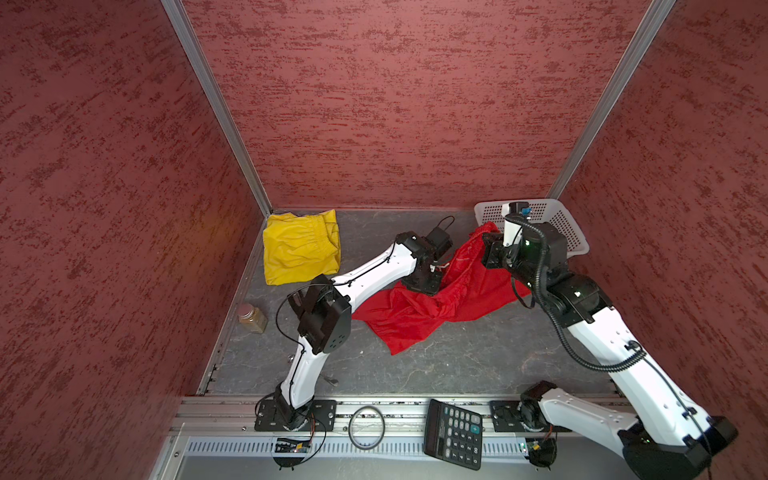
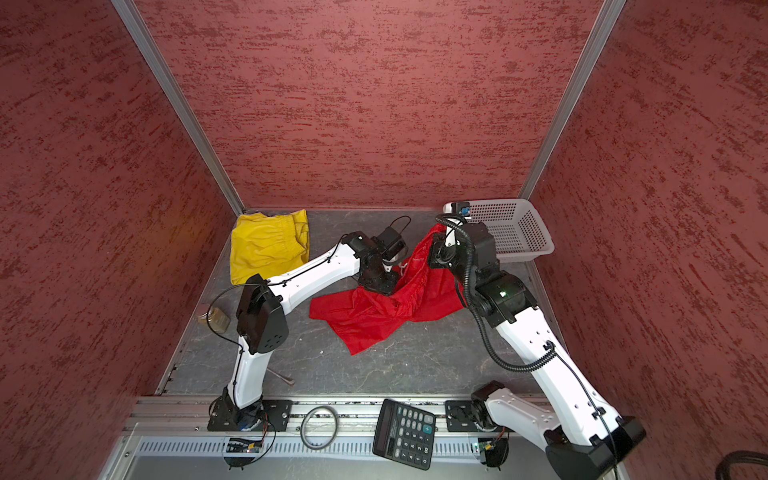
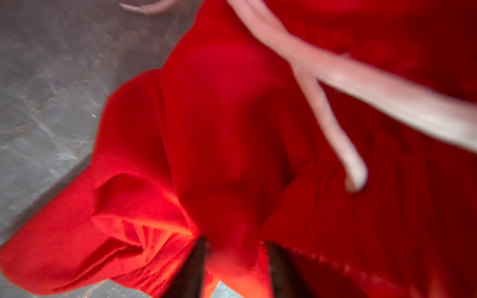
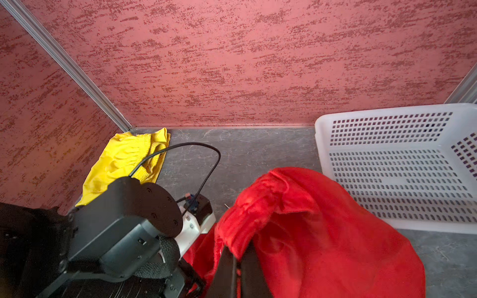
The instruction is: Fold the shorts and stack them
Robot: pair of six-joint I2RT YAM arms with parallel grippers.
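Inside the red-walled booth, the bright red thin-fabric shorts (image 1: 407, 320) are trailing crumpled across the middle of the grey marbled tabletop (image 1: 457, 365), while the folded bright yellow shorts (image 1: 299, 249) are sitting in the far-left corner. Judging by the slack, both arms should be drawing the waistband taut and level before laying it flat. The left gripper (image 3: 236, 241) is reaching low, closing on a fold beside the white drawstring (image 3: 361, 85); the right gripper (image 4: 236, 260) is holding a clamped peak raised.

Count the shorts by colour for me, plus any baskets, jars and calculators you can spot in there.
yellow shorts: 1
red shorts: 1
white basket: 1
jar: 1
calculator: 1
Total: 5
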